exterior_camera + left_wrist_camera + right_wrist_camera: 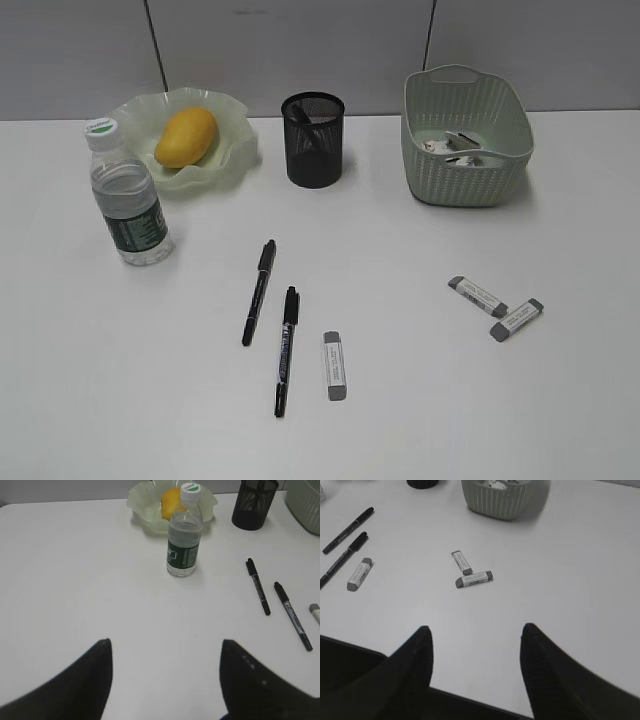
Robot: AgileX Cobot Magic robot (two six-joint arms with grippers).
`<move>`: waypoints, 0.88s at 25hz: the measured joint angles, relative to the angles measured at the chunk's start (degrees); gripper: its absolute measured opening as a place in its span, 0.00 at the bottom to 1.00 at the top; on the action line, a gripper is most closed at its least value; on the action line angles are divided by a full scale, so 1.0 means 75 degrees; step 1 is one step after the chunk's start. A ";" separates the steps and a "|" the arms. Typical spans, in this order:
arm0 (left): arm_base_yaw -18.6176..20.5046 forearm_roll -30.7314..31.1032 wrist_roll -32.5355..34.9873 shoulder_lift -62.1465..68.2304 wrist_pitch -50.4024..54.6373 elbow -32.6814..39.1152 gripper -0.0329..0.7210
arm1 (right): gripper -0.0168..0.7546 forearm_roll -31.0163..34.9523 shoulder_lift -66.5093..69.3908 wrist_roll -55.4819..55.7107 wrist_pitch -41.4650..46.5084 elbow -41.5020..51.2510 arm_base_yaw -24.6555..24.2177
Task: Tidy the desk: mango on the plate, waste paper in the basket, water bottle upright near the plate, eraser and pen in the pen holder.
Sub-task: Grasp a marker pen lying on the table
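Mango [186, 137] already on the plate [232, 152], upper left of the exterior frame; water bottle [127, 194] upright just beside it; waste paper [450, 147] down in the basket [466, 178], upper right. Left to do: two pens [259, 291] [287, 349] lying mid-frame on the bench [120, 380], one eraser [334, 366] right of them, two more erasers [478, 295] [516, 318] touching in a V, lower right. Pen holder [313, 139] top centre, something dark already inside

Both sets of fingers open and empty: left gripper [165, 672] over bare bench, right gripper [475, 662] likewise

Handling, my guess: pens light, stiff, round, likely to roll, so pinch mid-barrel across the axis. Erasers light, grippy, low-profile; grab across the short width, and split the touching pair first

Exterior view shows neither arm. Left wrist view catches pens and bottle, misses the eraser pair; right wrist view has that pair dead ahead
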 joint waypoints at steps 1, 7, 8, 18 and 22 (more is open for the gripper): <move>0.0000 0.0000 0.0000 0.0000 0.0000 0.0000 0.72 | 0.60 0.0000 -0.0121 0.0000 0.0000 0.0000 0.0000; 0.0000 0.0007 0.0000 0.0000 -0.0007 0.0000 0.72 | 0.60 0.0000 -0.0410 0.0000 0.0020 0.0000 0.0000; 0.0000 0.0007 0.0000 0.0000 -0.0007 0.0000 0.72 | 0.60 0.0000 -0.0418 0.0000 0.0020 0.0000 0.0000; 0.0000 0.0007 0.0000 0.0000 -0.0007 0.0000 0.72 | 0.60 -0.0070 -0.0418 0.0000 0.0020 0.0000 0.0000; 0.0000 0.0007 0.0000 0.0000 -0.0007 0.0000 0.72 | 0.60 -0.0055 -0.0418 0.0007 0.0013 0.0000 0.0000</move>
